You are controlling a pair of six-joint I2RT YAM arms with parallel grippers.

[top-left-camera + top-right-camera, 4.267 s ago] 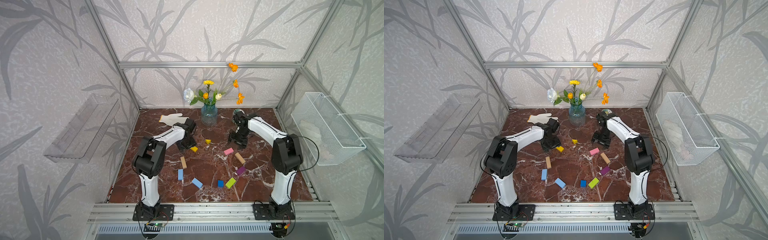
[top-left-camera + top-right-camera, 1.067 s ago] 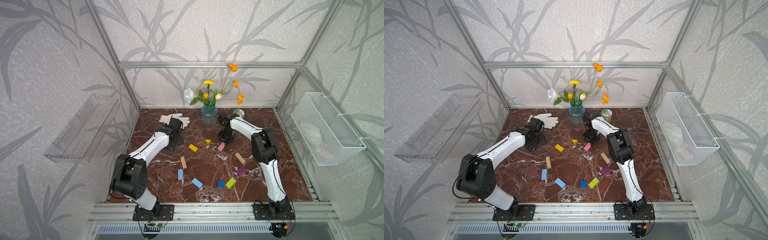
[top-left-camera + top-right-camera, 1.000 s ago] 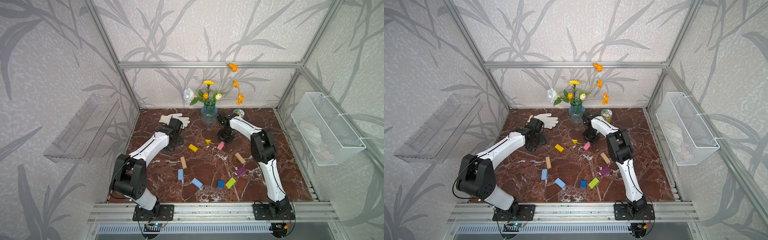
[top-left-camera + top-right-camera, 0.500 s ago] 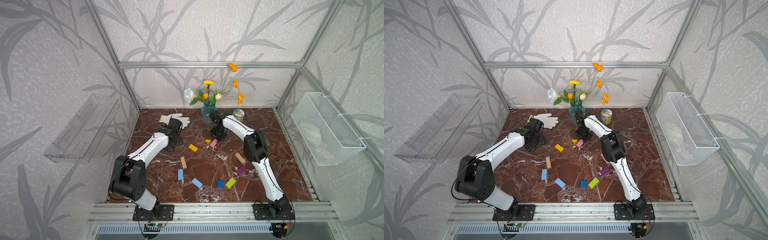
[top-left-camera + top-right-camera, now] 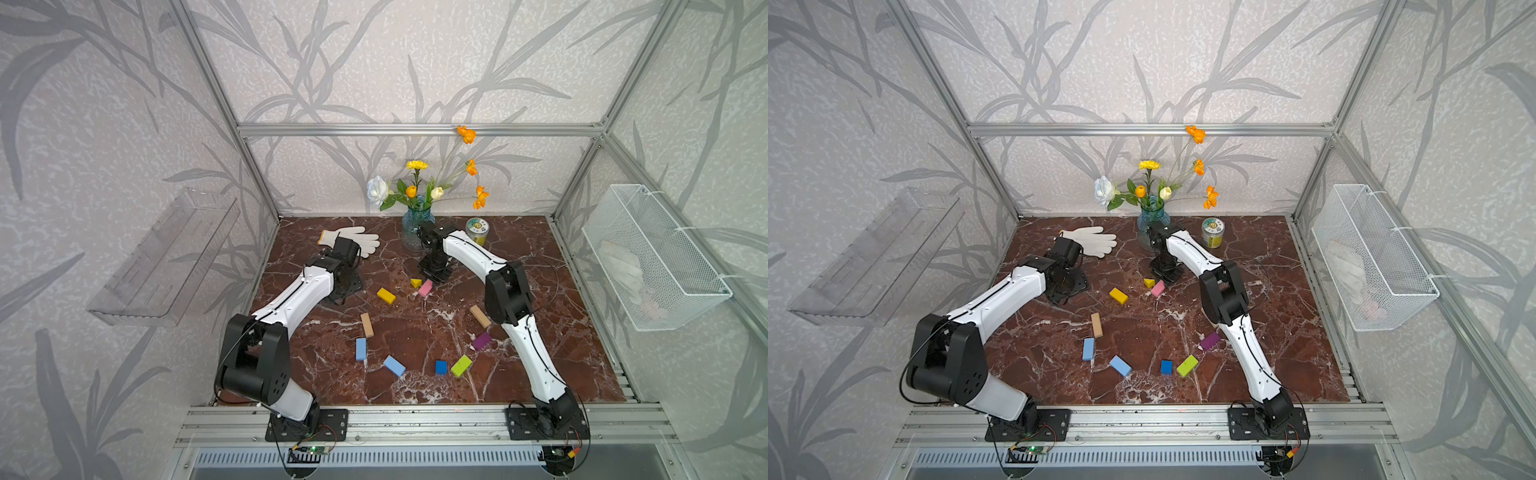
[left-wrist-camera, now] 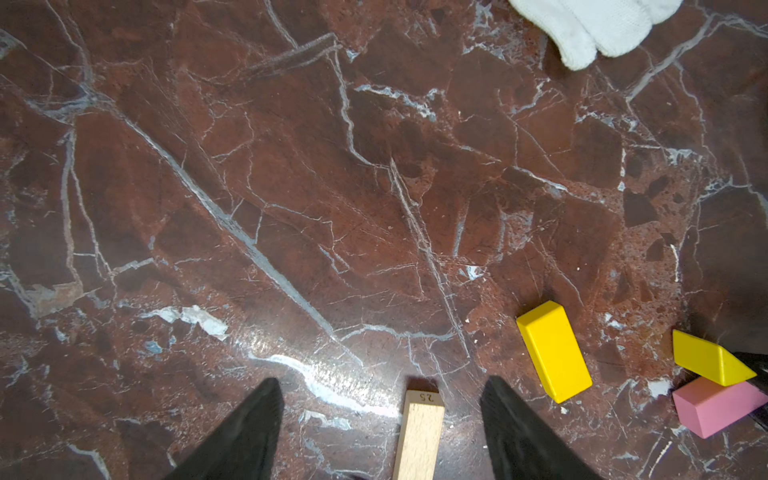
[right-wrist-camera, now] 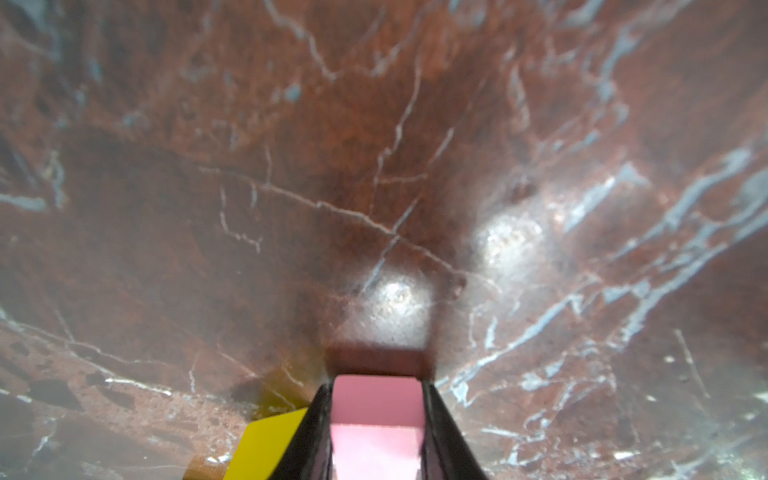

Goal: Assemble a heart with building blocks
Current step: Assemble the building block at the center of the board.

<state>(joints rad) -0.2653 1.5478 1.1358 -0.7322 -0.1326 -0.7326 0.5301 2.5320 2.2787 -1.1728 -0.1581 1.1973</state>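
The pink brick (image 7: 376, 419) is held tight in the right pincer (image 7: 376, 388), low on the red marble worktop (image 5: 573, 332), just beside the small yellow wedge (image 5: 415, 283). The left pincer (image 6: 380, 384) is spread wide, with nothing held in it. The yellow brick (image 5: 386, 296), lime brick (image 5: 461, 365) and purple brick (image 5: 481, 340) are laid flat, well apart.

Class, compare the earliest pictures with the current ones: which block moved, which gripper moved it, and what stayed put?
The right gripper, shut on the pink block, has brought it to the robot's left, right beside the yellow wedge. The left gripper, open, has drawn back from the yellow block. The yellow block, the wedge and the other blocks stayed put.
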